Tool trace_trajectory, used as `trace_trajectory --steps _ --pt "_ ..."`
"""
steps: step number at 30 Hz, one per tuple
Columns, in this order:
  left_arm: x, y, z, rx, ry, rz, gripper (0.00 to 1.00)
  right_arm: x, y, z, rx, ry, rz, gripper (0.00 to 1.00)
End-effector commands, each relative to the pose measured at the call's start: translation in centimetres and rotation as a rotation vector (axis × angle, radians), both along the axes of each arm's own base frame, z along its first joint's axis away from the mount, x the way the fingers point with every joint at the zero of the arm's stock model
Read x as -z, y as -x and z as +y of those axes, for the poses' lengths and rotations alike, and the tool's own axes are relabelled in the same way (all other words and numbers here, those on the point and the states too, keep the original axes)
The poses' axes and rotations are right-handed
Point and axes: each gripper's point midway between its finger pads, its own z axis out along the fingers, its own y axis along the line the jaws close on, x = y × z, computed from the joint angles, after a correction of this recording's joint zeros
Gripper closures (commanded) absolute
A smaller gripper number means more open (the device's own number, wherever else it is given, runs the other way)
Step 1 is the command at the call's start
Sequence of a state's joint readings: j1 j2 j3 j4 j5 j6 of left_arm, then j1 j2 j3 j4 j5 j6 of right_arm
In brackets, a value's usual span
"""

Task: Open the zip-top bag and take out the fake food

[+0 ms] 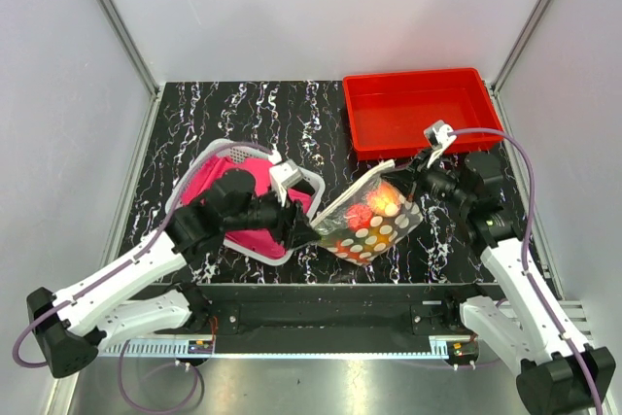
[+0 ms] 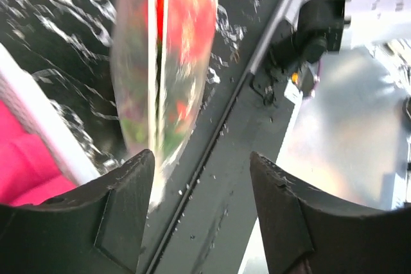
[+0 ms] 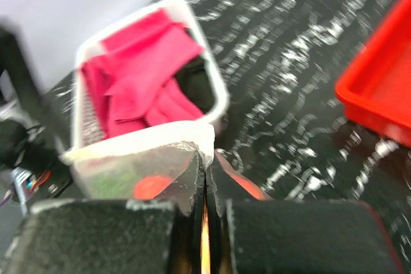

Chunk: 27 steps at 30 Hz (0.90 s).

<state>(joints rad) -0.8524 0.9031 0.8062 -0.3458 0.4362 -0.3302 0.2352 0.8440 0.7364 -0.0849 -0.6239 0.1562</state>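
Where right pincer (image 3: 205, 181) clamps, floppy clear dotted bag (image 1: 374, 225)

Black white-veined table (image 1: 243, 114), red tray (image 1: 418, 109) sat far right, white basket (image 1: 207, 155) of pink cloth (image 1: 209, 187) sat left

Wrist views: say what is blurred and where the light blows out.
Left wrist: the bag is smeared into vertical streaks, the left fingers crisper, the right side washed out white. Right wrist: soft throughout, the table pattern smeared, the right fingers out of focus. Top: sharp, with a bright glow in the bag.
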Motion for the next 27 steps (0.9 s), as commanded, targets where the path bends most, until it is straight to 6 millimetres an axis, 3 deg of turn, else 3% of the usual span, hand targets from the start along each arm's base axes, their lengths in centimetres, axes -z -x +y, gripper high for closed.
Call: trace_trajectory --steps 1,6,8,9,12,17,27 --pt "-6.0 -3.0 -0.4 -0.062 0.049 -0.152 0.36 -4.0 2.7 1.5 -0.172 -0.046 -0.210 1.00" --pt "-9.0 -5.9 -1.4 -0.082 0.047 -0.214 0.36 -3.8 3.5 2.3 -0.262 -0.053 -0.189 1.00" --pt "-9.0 -6.9 -1.6 -0.071 0.037 -0.202 0.43 -3.6 3.5 2.3 -0.266 -0.053 -0.185 1.00" --pt "-8.0 -7.5 -2.3 -0.049 0.016 -0.176 0.47 -3.7 3.6 2.4 -0.271 -0.053 -0.186 1.00" --pt "-7.9 -7.8 -2.9 0.015 0.011 -0.164 0.55 -3.7 3.8 2.4 -0.275 -0.056 -0.184 1.00" --pt "-6.0 -7.8 -3.8 0.081 -0.018 -0.132 0.58 -3.6 3.7 2.5 -0.283 -0.056 -0.177 1.00" --pt "-4.3 -6.9 -4.2 0.125 -0.001 -0.095 0.56 -3.5 3.8 2.4 -0.279 -0.058 -0.176 1.00"
